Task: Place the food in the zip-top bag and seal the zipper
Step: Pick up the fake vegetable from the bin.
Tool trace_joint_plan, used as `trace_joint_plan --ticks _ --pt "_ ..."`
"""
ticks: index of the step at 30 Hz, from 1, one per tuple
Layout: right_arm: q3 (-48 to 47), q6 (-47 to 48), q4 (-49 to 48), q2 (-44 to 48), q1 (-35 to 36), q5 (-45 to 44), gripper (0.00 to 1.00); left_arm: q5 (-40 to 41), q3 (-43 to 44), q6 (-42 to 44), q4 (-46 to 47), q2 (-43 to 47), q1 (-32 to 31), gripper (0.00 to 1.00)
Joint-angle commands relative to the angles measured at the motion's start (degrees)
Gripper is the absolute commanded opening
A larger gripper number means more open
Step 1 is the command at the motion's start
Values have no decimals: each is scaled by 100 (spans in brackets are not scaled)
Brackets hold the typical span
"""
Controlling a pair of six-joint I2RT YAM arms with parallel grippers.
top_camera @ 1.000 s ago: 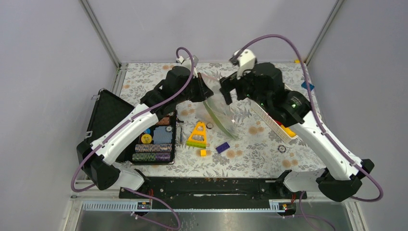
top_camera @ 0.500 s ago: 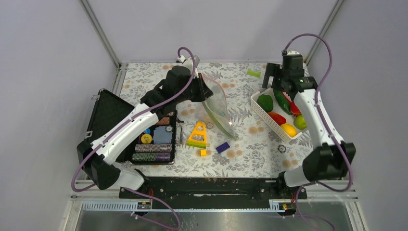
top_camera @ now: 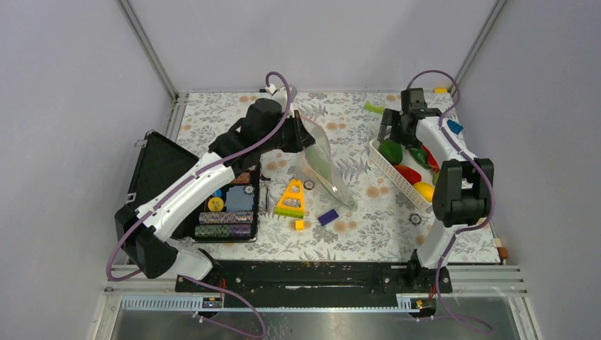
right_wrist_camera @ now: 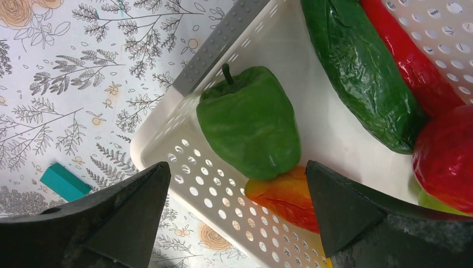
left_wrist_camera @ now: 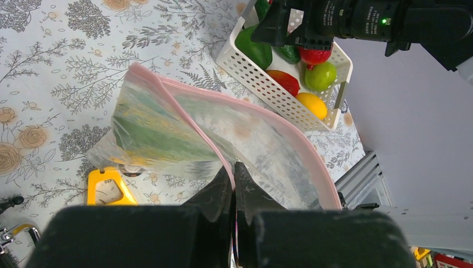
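My left gripper [left_wrist_camera: 234,170] is shut on the pink zipper strip [left_wrist_camera: 189,120] of the clear zip-top bag [top_camera: 322,161], holding its mouth up and open at the table's middle. The bag [left_wrist_camera: 167,131] has something green and yellow inside. My right gripper [right_wrist_camera: 237,178] is open, hovering over the white basket [top_camera: 390,170] at the right. Below its jaws lies a green pepper [right_wrist_camera: 251,125]. Beside it are an orange-red piece [right_wrist_camera: 279,195], a long dark green cucumber [right_wrist_camera: 362,72], a red piece [right_wrist_camera: 413,61] and a red ball-like fruit [right_wrist_camera: 446,156]. A yellow fruit [top_camera: 424,190] lies at the basket's near end.
A yellow triangular toy [top_camera: 291,198], a small yellow block [top_camera: 299,224] and a blue brick [top_camera: 327,217] lie near the bag. An open black case [top_camera: 227,205] of chips sits at left. A teal brick [right_wrist_camera: 64,181] and a green piece [top_camera: 373,108] lie near the basket.
My right arm swung from the bag's mouth over to the right and lowered over the basket's far end. My left gripper kept hold of the bag, which tilted slightly.
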State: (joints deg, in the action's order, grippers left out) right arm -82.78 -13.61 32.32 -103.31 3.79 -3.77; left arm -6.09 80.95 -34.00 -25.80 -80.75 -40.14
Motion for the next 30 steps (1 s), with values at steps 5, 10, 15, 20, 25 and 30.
trace_joint_plan --ticks 5,10,15,20,25,30 --pt "-242 -71 -304 -253 -25 -232 100 -239 -31 109 401 42 14 0" --pt "-251 -26 -303 -461 -77 -205 100 -200 -33 95 401 71 17 0" --pt "-219 11 -310 -584 -187 -122 100 -120 117 80 287 3 14 0" --pt "-267 65 -303 -810 -220 -34 100 130 599 150 90 -247 18 0" --pt "-375 -6 -244 -962 -237 238 100 426 1397 219 -422 -713 15 0" --pt "-410 -98 -207 -1014 -261 250 100 463 2167 338 -1031 -1095 16 0"
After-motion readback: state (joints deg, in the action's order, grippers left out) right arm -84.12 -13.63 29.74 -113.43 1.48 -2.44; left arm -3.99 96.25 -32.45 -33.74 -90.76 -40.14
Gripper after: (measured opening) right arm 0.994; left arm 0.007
